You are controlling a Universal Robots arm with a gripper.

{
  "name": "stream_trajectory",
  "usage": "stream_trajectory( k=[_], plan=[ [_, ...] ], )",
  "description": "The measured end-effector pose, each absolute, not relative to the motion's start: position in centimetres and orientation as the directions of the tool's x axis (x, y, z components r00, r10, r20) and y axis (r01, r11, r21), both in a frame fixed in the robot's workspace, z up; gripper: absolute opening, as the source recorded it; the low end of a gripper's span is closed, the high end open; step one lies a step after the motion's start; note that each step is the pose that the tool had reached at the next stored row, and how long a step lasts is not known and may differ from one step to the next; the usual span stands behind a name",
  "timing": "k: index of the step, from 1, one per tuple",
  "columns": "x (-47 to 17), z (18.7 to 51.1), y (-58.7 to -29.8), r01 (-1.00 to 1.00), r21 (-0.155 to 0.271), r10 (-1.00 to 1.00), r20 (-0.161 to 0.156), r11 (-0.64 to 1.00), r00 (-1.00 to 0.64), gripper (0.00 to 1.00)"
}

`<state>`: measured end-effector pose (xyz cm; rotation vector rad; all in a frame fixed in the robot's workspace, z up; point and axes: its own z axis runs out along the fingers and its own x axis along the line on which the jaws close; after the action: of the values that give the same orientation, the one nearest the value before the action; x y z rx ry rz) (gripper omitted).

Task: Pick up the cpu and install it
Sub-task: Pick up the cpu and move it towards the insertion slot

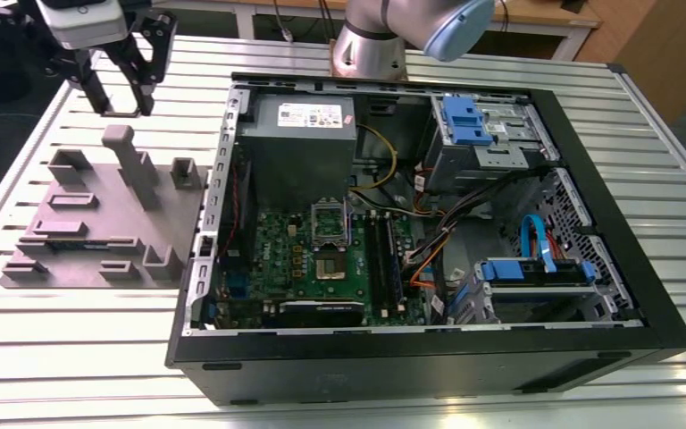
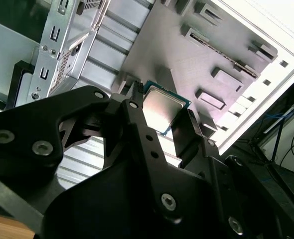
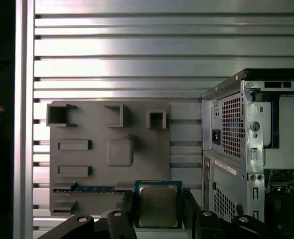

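Observation:
The cpu [image 3: 158, 205] is a small square chip with a silvery metal top and a green rim. It sits between the two black fingers [image 3: 128, 209] of my gripper [image 3: 159, 211], which is shut on its edges. The second wrist view shows the cpu [image 2: 163, 105] clamped the same way, lifted above the grey fixture plate [image 2: 187, 55]. In the exterior view my gripper [image 1: 121, 94] hangs over the far end of the fixture plate [image 1: 104, 223], at the exterior view's left of the open computer case [image 1: 427, 357]. The motherboard's cpu socket [image 1: 329, 239] lies inside the case.
A grey power supply [image 1: 301, 134] fills the case's far corner, with drive bays [image 1: 486, 134] and loose cables [image 1: 439, 241] on the exterior view's right. A memory stick [image 3: 89, 189] rests in a slot of the fixture plate. Upright posts [image 1: 129, 161] rise from that plate.

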<state>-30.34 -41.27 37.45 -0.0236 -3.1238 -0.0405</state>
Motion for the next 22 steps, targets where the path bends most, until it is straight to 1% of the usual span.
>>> stream_trajectory(
  k=[22],
  plan=[
    [-29.76,37.43,-41.27,0.015,0.026,0.015,0.018,1.000,-1.000,0.47]
  ],
)
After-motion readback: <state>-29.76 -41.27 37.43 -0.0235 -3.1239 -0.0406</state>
